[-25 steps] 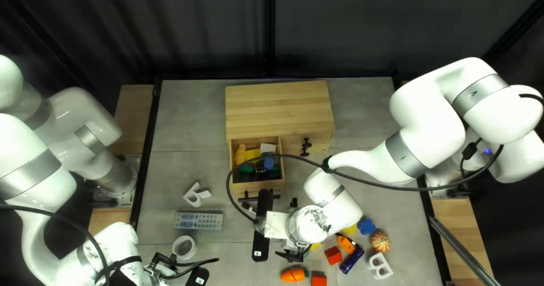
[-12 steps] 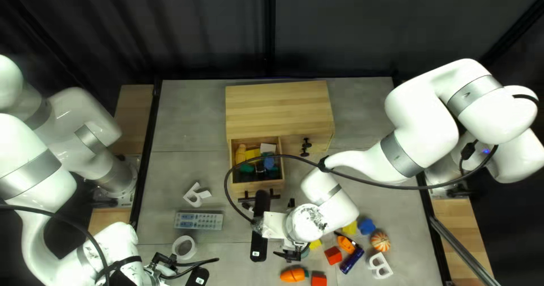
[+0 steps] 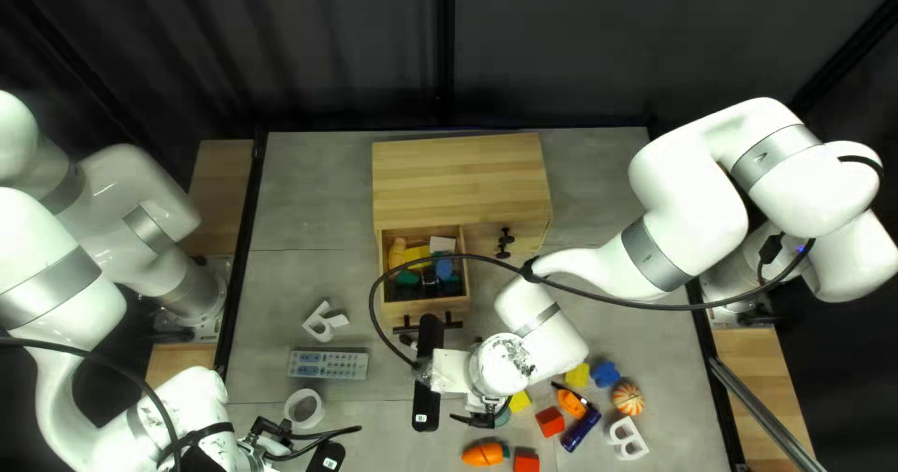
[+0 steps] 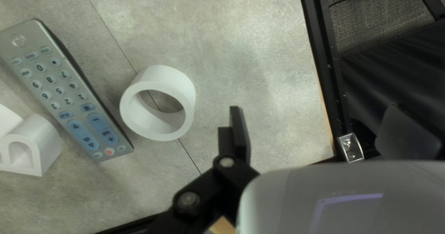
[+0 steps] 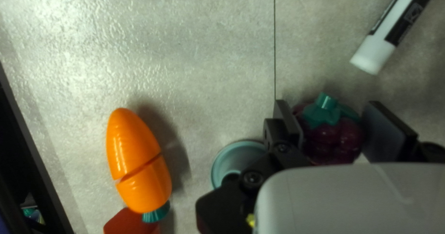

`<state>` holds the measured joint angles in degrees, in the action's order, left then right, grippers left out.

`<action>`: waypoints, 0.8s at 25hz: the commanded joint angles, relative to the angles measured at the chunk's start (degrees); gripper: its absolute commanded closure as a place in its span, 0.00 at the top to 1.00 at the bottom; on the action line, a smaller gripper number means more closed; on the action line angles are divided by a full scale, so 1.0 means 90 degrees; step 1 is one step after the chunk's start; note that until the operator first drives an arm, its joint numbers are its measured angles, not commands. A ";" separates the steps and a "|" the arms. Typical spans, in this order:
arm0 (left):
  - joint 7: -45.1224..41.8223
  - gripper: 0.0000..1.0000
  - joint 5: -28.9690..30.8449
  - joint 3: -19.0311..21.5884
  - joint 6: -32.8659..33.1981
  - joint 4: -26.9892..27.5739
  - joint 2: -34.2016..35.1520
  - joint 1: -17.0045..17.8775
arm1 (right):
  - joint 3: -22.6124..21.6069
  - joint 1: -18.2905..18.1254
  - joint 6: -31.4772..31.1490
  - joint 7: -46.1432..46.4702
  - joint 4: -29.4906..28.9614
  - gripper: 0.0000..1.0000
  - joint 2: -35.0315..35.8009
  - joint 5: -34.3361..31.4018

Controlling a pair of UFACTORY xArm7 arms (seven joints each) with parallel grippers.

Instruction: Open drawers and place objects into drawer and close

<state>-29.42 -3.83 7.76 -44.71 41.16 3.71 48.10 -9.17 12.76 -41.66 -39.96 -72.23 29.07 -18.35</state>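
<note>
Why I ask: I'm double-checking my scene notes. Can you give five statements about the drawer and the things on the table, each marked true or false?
1. The drawer is pulled out. True.
2. The remote lies inside it. False: it lies on the table, beside the white ring.
3. The striped ball is beside the white letter B. True.
4. The carrot has its green end by a red block. True.
5. The marker touches the carrot. False: they lie apart.

Left arm, right arm: glossy white, rounded segments, grey bands at joints. Black cable fixed along the right one; dark speckling on its wrist cap. Right claw: black links, round-headed screws.
</note>
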 commanded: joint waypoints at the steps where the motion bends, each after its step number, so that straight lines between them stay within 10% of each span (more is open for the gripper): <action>1: 0.0000 1.00 0.0000 0.0000 0.0000 0.0000 0.0000 0.0000 | 0.0035 0.0070 -0.0653 -0.0147 0.0074 0.02 -0.0595 -0.0031; 9: 0.0000 1.00 0.0000 0.0000 0.0000 0.0000 0.0000 0.0000 | 0.0263 -0.0081 -0.2324 0.0206 -0.0197 0.01 -0.2062 -0.0439; 20: 0.0000 1.00 0.0000 0.0000 0.0000 0.0000 0.0000 0.0000 | 0.0841 -0.0763 -0.1003 0.1392 0.0161 0.02 -0.2526 -0.1323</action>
<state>-29.42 -3.83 7.76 -44.71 41.16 3.71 48.10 -2.89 7.55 -54.27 -29.93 -71.20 6.05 -28.79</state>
